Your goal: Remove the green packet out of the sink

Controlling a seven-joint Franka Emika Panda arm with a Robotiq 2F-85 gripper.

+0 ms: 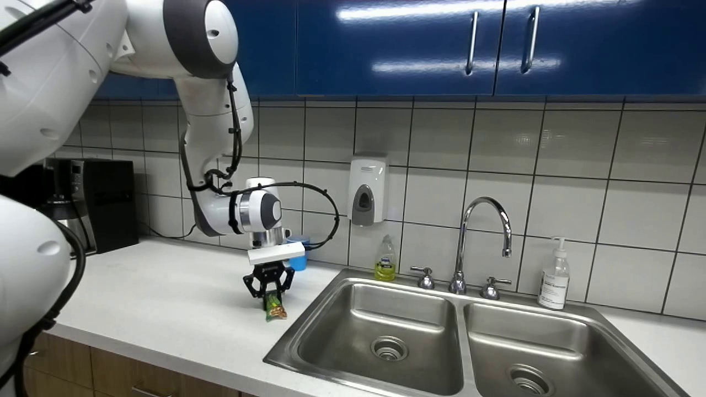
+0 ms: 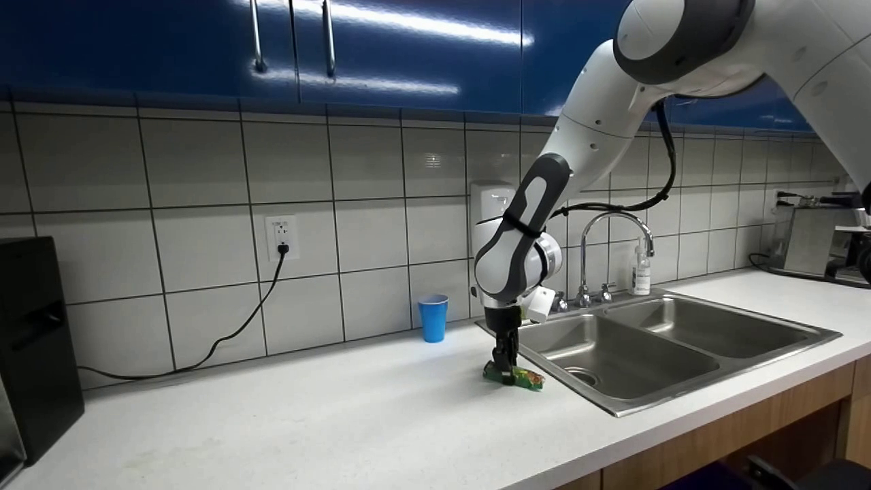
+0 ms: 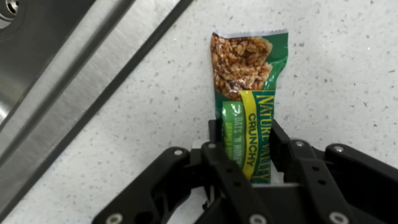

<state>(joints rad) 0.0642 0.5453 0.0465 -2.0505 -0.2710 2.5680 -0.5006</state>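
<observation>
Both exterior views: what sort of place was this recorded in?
Most likely a kitchenette, perhaps a shared one in an office or lab. Both exterior views show a double-basin steel sink set into a counter, a wall-mounted dispenser and blue overhead cabinets.

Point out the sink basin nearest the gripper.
The left basin in both exterior views: it borders the counter where the gripper holds the green packet; the right basin lies farther off.

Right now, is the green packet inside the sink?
No, the wrist view shows the green packet in the gripper, outside the sink, with counter beneath it.
</observation>
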